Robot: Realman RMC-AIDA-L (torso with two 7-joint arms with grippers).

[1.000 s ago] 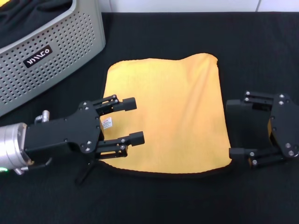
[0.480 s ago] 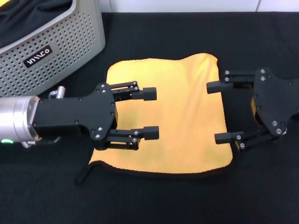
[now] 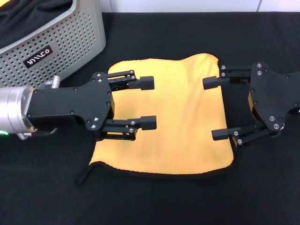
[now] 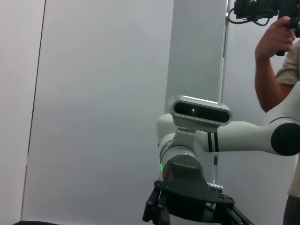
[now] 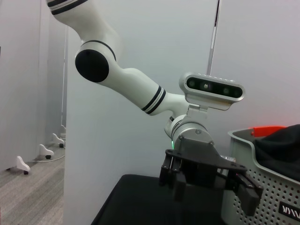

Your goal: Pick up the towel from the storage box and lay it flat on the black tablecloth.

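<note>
A yellow-orange towel (image 3: 180, 117) with black trim lies spread flat on the black tablecloth (image 3: 187, 201), beside the grey perforated storage box (image 3: 51, 51).

Matte black grippers, left gripper (image 3: 150, 103) and right gripper (image 3: 215, 108), each with flat plate bodies dotted with silver screws, linkage fingers ending in blocky black pads. Brushed-silver wrist cylinder (image 3: 14, 115) behind the left one, small green light at its edge. White arm links with black joint caps and bands, grey wrist camera bar (image 5: 214, 88).

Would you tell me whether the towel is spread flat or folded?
Spread: the towel lies open on the black tablecloth, one near corner slightly curled.
</note>
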